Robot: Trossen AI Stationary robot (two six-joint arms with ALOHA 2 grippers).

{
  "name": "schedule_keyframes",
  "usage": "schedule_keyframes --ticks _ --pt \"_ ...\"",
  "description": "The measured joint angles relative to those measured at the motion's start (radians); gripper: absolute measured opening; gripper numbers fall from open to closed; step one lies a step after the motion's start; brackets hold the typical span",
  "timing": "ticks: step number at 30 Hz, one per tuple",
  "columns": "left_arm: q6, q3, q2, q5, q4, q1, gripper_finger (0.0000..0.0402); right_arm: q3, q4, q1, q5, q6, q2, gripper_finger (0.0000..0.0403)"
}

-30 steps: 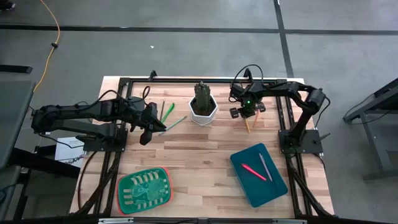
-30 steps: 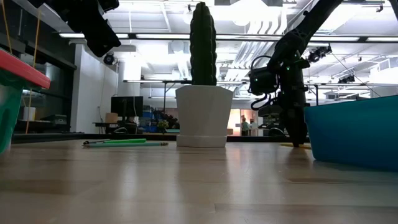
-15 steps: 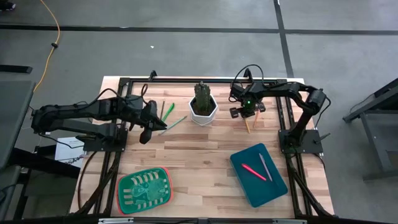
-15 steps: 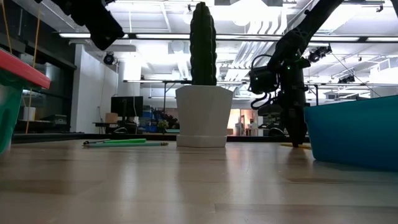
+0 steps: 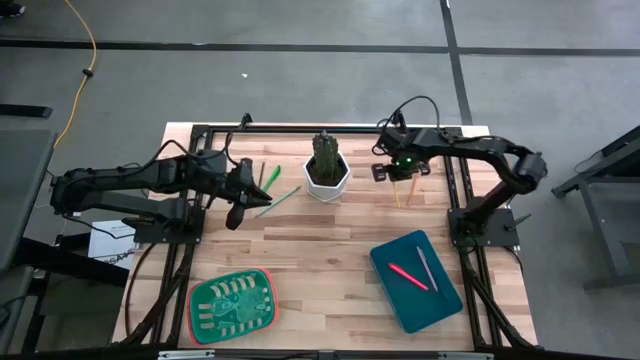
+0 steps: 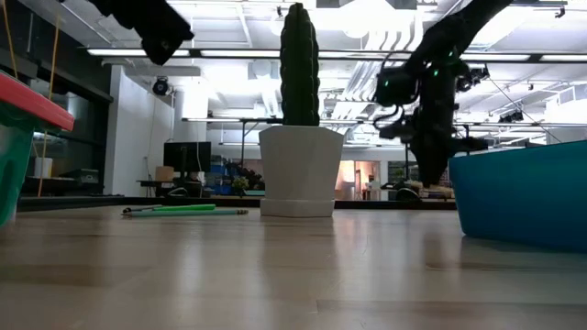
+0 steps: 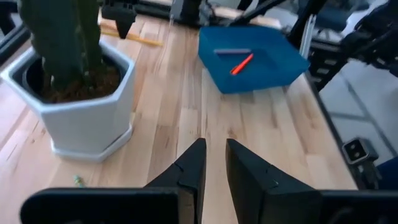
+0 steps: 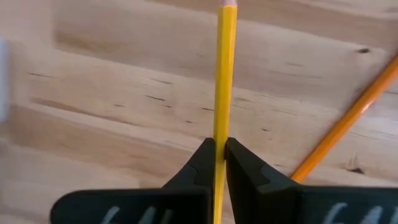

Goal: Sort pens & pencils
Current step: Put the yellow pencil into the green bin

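Observation:
My right gripper (image 5: 398, 172) is at the table's far right, right of the cactus pot (image 5: 326, 172), shut on a yellow pencil (image 8: 224, 74). A second, orange pencil (image 8: 348, 124) lies flat on the wood beside it. The blue tray (image 5: 440, 300) holds a pink pen (image 5: 408, 276) and a grey pen (image 5: 427, 268). Green pens and thin pencils (image 5: 268, 185) lie flat left of the pot, and a green pen (image 6: 183, 209) is also in the low view. My left gripper (image 5: 236, 208) hovers above them, holding nothing, with a narrow gap between its fingers (image 7: 193, 168). My right gripper pinches the yellow pencil between its two fingers (image 8: 202, 158), coming from above and pointing down. The shaft (image 8: 222, 124) runs straight out from between the fingertips, its end toward the picture's top. In the low view the gripper (image 6: 429, 170) is raised off the table.
A green tray (image 5: 232, 305) sits near the table's near left corner. The white pot with the cactus (image 6: 299, 165) stands between the two arms. Black frame rails (image 5: 300, 128) run along the table's far and side edges. Bare wood lies between the two trays.
My right gripper has risen from the table with the yellow pencil pinched in it, shifting slightly toward the far edge. My left gripper has moved up above the pens left of the pot.

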Motion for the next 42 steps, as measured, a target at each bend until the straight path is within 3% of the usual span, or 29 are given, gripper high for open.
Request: schedule_keyframes --ticks 11,20,42 --pt "-0.011 0.0 0.0 0.05 0.154 0.0 0.0051 0.002 0.001 0.02 0.031 0.088 -0.328 0.0006" --pt "-0.082 0.0 0.0 0.083 0.319 0.0 0.0051 0.002 0.138 0.157 0.069 0.153 -0.53 0.0006" --pt "-0.299 0.0 0.001 0.133 0.456 0.0 0.0051 0.002 0.548 0.556 0.166 0.088 -0.579 0.0006"
